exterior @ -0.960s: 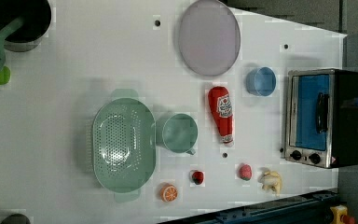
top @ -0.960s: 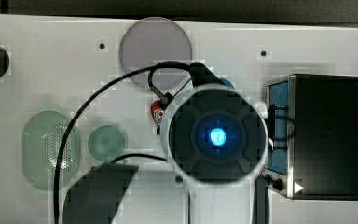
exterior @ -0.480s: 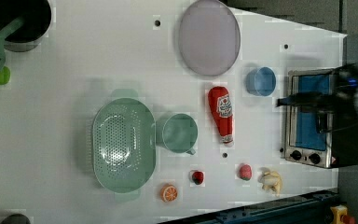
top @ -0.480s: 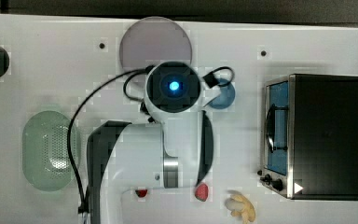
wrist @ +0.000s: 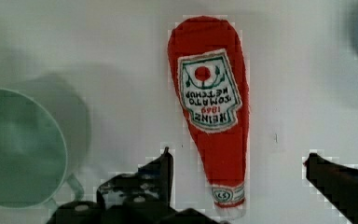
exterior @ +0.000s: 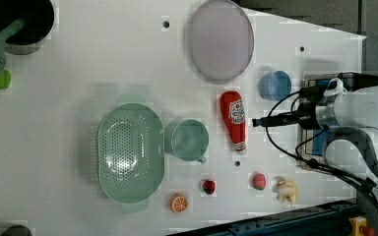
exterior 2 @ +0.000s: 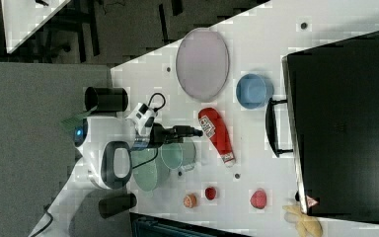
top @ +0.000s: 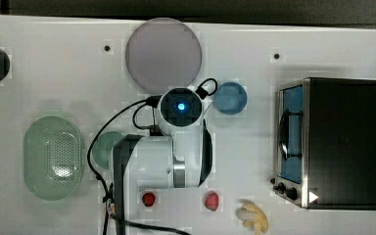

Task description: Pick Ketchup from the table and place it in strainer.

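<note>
Wrist view first: the end effector [wrist: 237, 163] has its two dark fingers [wrist: 161, 170] spread wide, one on each side of the Ketchup [wrist: 210, 100], hovering over the bottle's cap end and gripping nothing. The Ketchup lies flat on the white counter [wrist: 121, 46], label up, apart from both fingers. Over in the left view, the end effector [exterior: 257, 122] sits just at the left view's right of the Ketchup [exterior: 233, 119], close beside the bottle. In the right view the end effector [exterior 2: 197, 132] points at the Ketchup [exterior 2: 216, 133] from the right view's left. Moving outward, the green cup [exterior: 189, 140] stands just beside the bottle on the left view's left, nothing visible inside it. Touching or nearly touching the cup on its far side is the strainer [exterior: 130, 152], its perforated floor bare. The blue bowl [exterior: 275, 85] sits near the bottle's broad end, and its inside looks bare too. The grey plate [exterior: 220, 39] lies beyond, with nothing on it. Small fruits [exterior: 208, 186] dot the counter's near edge, and the toaster oven [top: 340, 142] stands at the top view's right.
</note>
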